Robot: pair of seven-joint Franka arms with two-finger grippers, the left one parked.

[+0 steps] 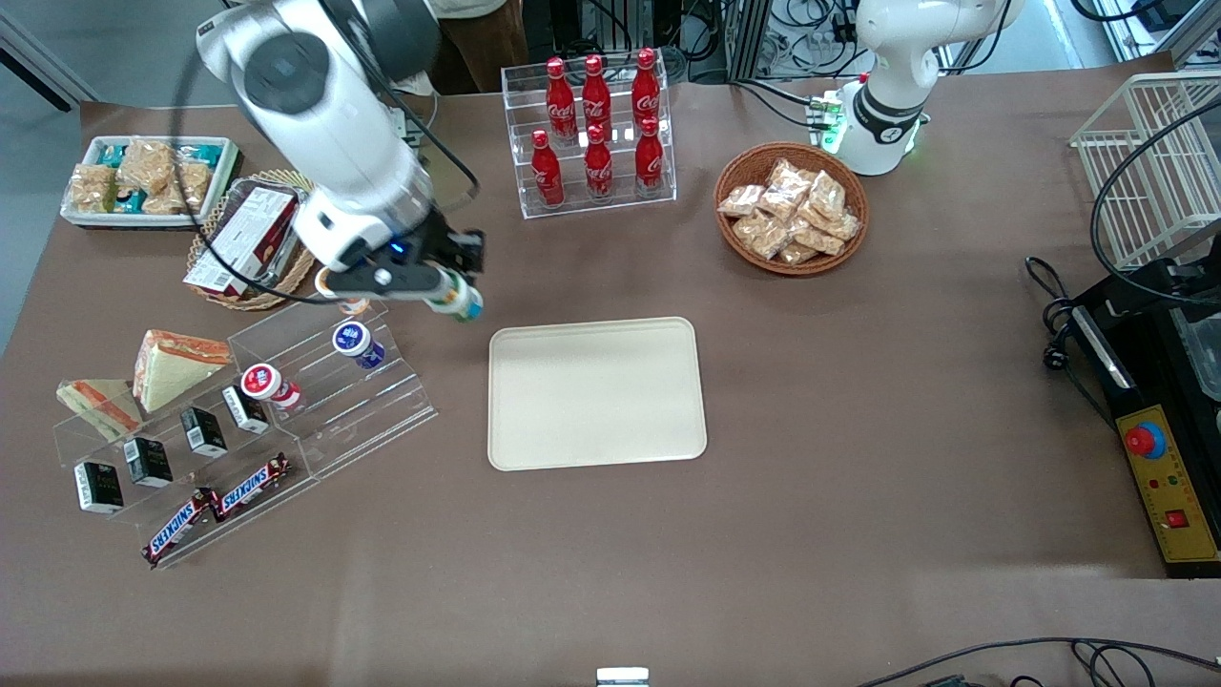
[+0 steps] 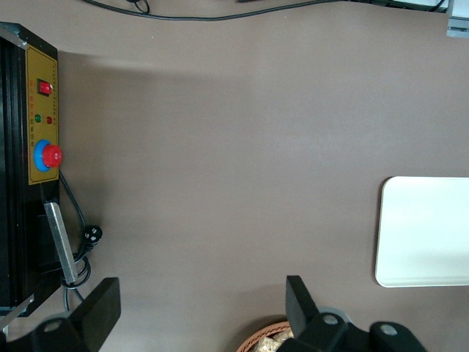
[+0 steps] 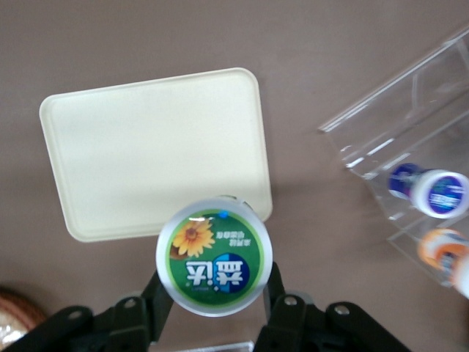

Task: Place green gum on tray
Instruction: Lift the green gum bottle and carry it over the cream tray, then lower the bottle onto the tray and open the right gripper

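My gripper (image 1: 456,294) is shut on the green gum (image 3: 214,257), a small canister with a green-and-white round lid showing a yellow flower; it also shows in the front view (image 1: 460,302). I hold it in the air between the clear stepped rack (image 1: 315,401) and the cream-beige tray (image 1: 596,392), a little farther from the front camera than the tray's corner. The tray lies flat and bare on the brown table; it also shows in the right wrist view (image 3: 146,147) and partly in the left wrist view (image 2: 429,231).
The clear rack holds a blue-lidded canister (image 1: 356,342), a red-lidded canister (image 1: 267,384), small black packets and Snickers bars (image 1: 215,506). An orange-lidded canister (image 3: 443,249) sits in it too. A cola bottle rack (image 1: 596,134), snack basket (image 1: 792,208) and sandwiches (image 1: 172,367) stand around.
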